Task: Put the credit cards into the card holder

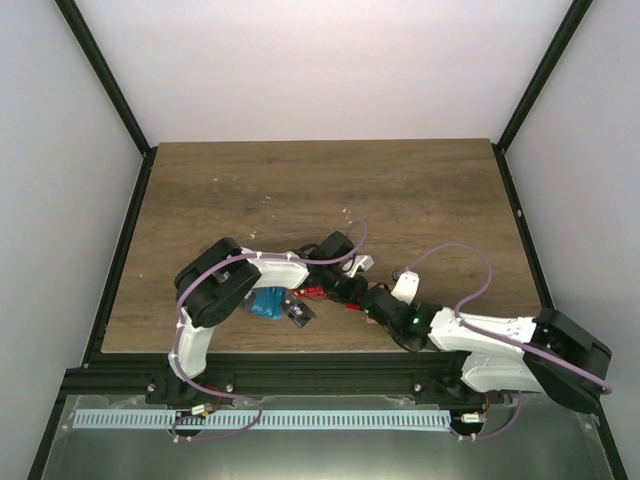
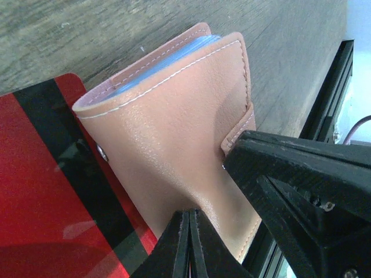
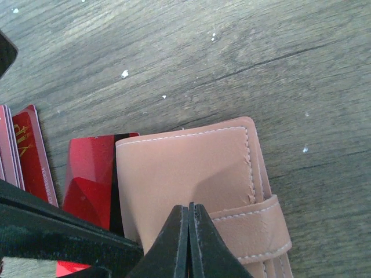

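Two end effectors, fingers together, tips on closed card holder (image 2: 174, 133).
L end effector (image 2: 190, 217) & R end effector (image 3: 189, 211) clamp nothing; holder lies on red credit card (image 2: 40, 174) on surface (image 2: 116, 29) (blue one inside). Step: opening holder; next, prob: lift strap (image 3: 255, 223).

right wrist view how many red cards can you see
3 at least: one red card partly under the card holder, two overlapping at the left edge. More may be hidden.

Even soft light; faint shadows; wrist foregrounds blurred
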Robot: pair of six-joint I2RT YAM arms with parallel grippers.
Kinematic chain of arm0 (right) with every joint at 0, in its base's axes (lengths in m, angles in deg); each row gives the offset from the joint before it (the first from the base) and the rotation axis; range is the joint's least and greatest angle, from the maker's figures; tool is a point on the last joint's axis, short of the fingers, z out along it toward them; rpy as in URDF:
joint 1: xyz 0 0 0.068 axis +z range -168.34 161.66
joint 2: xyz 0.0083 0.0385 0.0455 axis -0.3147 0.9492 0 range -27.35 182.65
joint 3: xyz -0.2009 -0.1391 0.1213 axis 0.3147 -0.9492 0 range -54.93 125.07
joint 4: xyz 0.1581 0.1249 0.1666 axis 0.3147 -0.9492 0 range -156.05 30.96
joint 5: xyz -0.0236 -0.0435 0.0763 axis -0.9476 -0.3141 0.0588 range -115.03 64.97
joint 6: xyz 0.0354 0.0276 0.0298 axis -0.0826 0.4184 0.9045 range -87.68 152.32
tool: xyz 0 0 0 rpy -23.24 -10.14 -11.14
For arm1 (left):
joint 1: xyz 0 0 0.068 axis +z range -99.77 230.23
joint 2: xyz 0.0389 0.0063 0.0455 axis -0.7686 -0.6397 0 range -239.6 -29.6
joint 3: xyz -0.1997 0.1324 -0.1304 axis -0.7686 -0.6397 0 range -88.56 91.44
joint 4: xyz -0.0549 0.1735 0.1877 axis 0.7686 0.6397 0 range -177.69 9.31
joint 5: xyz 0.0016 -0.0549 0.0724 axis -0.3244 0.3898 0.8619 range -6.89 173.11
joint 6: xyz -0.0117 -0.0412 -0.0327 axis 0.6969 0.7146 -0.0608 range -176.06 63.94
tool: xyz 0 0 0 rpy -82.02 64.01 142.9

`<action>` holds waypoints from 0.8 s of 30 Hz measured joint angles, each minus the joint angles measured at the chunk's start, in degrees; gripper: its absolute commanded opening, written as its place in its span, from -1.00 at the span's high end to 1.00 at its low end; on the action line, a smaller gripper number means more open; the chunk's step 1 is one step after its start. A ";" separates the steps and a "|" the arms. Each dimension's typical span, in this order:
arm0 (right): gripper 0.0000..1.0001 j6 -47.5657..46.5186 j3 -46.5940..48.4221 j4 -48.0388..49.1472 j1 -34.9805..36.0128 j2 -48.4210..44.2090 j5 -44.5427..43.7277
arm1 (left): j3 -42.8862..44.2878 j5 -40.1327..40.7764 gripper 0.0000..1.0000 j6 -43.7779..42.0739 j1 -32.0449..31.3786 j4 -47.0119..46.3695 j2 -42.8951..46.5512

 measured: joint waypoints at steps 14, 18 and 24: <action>0.99 9.05 -3.23 3.19 7.69 1.44 -10.16 | -2.05 -0.70 0.92 0.17 0.20 -3.43 0.24; 0.74 9.44 -1.99 0.39 7.74 0.04 -9.29 | -2.14 -0.68 0.92 0.31 0.20 -3.61 0.35; 0.36 7.45 1.70 -9.25 8.98 -5.27 2.84 | -1.86 0.28 0.81 0.42 -0.61 -4.74 0.42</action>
